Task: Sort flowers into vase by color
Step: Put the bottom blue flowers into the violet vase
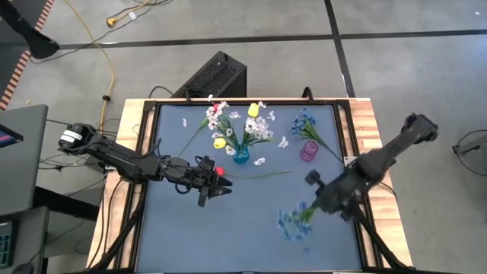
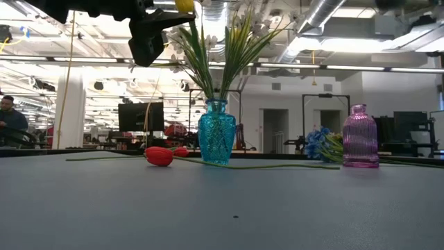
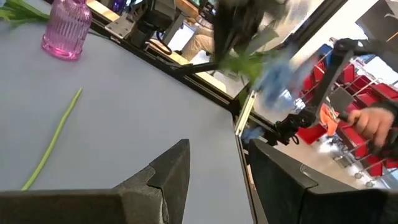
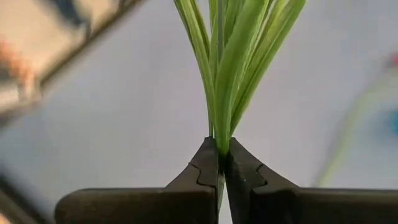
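Observation:
My left gripper (image 1: 216, 190) (image 3: 219, 158) hovers open just near of a red tulip (image 1: 219, 172) (image 2: 159, 156), which lies flat on the table with its green stem (image 1: 259, 175) (image 3: 55, 142) running toward the right. My right gripper (image 1: 321, 199) (image 4: 221, 163) is shut on a spray of small blue blossoms (image 1: 291, 222) (image 3: 273, 71) near the table's right edge. A teal vase (image 1: 241, 157) (image 2: 217, 132) holds white and yellow flowers. Blue flowers (image 1: 304, 123) (image 2: 322, 144) sit by or in a pink vase (image 1: 309, 151) (image 2: 360, 137) (image 3: 66, 31); which, I cannot tell. My right gripper pinches the blue spray's bundle of green leaves and stem (image 4: 221, 140) between its two fingers, at their free ends. The leaves fan out beyond the fingertips, and the blossoms (image 1: 289, 224) point toward the table's near-left. In the left wrist view the spray shows lifted clear.
Loose white blossoms (image 1: 259, 161) lie scattered around the teal vase. The table has a raised black frame (image 1: 346, 137) and wooden side strips. A black box (image 1: 217, 74) stands behind the far edge. A person's hand (image 3: 373, 121) shows beyond the right edge.

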### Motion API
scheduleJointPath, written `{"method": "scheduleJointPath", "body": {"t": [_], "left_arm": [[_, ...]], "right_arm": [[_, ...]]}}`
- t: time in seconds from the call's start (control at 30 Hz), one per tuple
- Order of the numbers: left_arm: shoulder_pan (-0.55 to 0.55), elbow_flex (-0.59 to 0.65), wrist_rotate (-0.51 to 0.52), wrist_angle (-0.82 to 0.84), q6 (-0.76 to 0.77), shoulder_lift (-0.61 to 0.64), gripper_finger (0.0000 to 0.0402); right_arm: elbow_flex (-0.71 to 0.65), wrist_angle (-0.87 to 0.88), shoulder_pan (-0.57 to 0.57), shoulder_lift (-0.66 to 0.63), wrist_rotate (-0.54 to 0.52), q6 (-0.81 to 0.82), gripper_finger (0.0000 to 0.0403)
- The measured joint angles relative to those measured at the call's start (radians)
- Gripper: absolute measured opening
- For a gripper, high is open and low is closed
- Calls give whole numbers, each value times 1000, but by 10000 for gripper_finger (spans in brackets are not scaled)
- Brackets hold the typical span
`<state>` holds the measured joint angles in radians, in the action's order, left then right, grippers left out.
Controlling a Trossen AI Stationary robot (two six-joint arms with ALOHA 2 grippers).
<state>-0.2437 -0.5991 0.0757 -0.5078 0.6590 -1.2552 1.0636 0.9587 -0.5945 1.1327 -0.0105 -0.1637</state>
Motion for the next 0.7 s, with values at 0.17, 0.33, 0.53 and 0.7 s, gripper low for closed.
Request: {"method": "scheduleJointPath", "body": {"t": [0.17, 0.33, 0.53, 0.7], "left_arm": [[9, 0, -16, 4, -1, 0, 153], [10, 0, -16, 21, -18, 0, 153], [10, 0, -16, 31, -15, 0, 153], [10, 0, -12, 32, -14, 0, 153]], "right_arm": [[38, -131, 82, -219, -114, 91, 33], [-25, -341, 142, -436, -359, 54, 33], [-177, -455, 205, -657, -695, 61, 33], [-337, -605, 256, -773, -805, -18, 33]]}}
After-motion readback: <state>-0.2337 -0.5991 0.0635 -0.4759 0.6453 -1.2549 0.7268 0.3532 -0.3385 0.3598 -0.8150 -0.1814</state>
